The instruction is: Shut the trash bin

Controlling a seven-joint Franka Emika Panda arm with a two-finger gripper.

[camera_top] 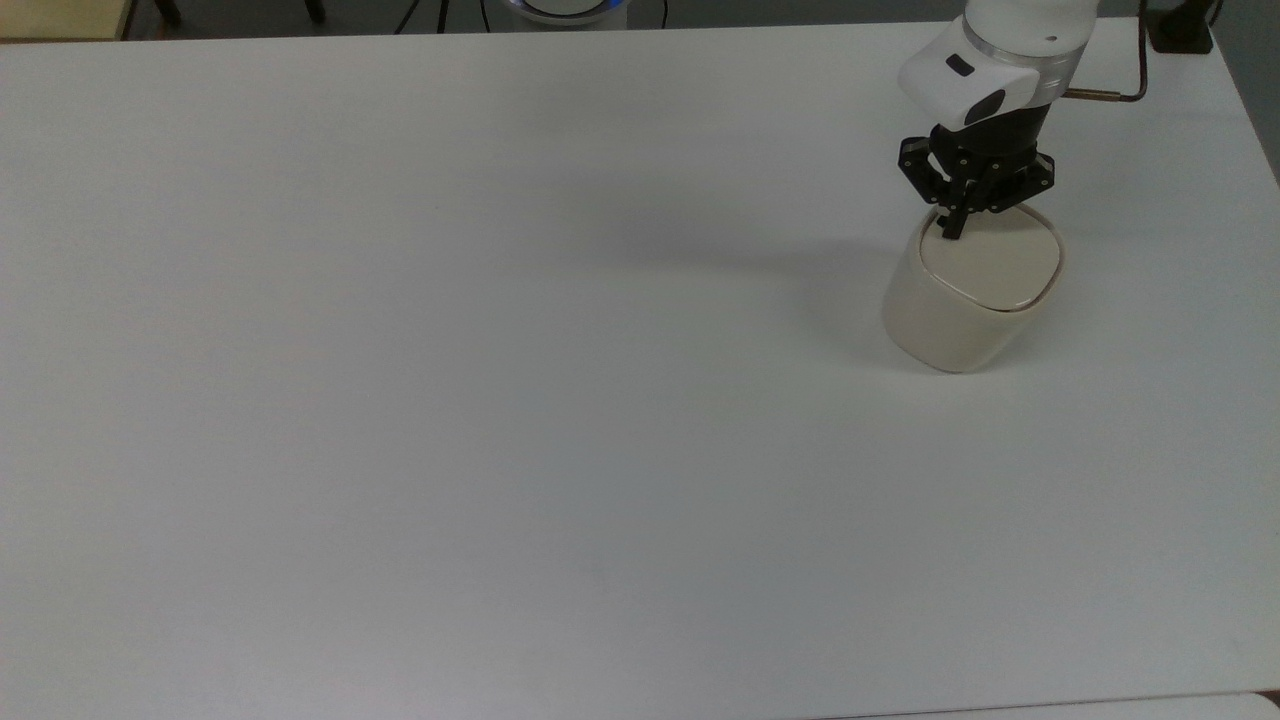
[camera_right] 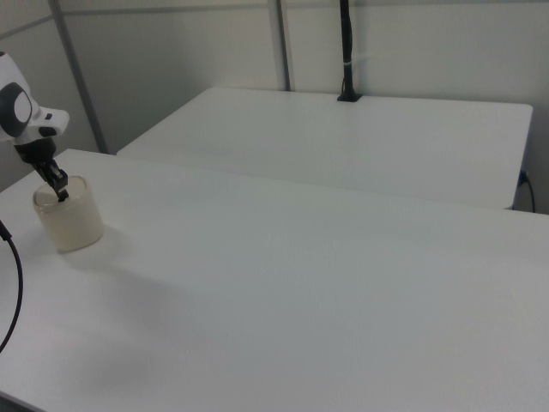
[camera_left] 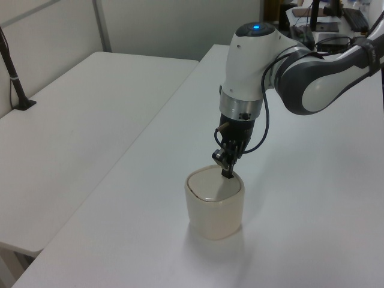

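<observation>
The cream trash bin (camera_top: 955, 310) (camera_left: 215, 213) (camera_right: 70, 221) stands on the white table at the top view's right. Its flat lid (camera_top: 992, 260) lies down flush with the rim, and no interior shows. My gripper (camera_top: 952, 231) (camera_left: 228, 174) (camera_right: 62, 196) points down with its black fingers shut together, the tips pressing on the lid near its edge. Nothing is held between the fingers.
The white table (camera_top: 500, 350) spreads wide to the top view's left of the bin. A second white table (camera_right: 343, 137) stands beyond a gap, with a black pole (camera_right: 346, 51) clamped to it. The table's right edge is close to the bin in the top view.
</observation>
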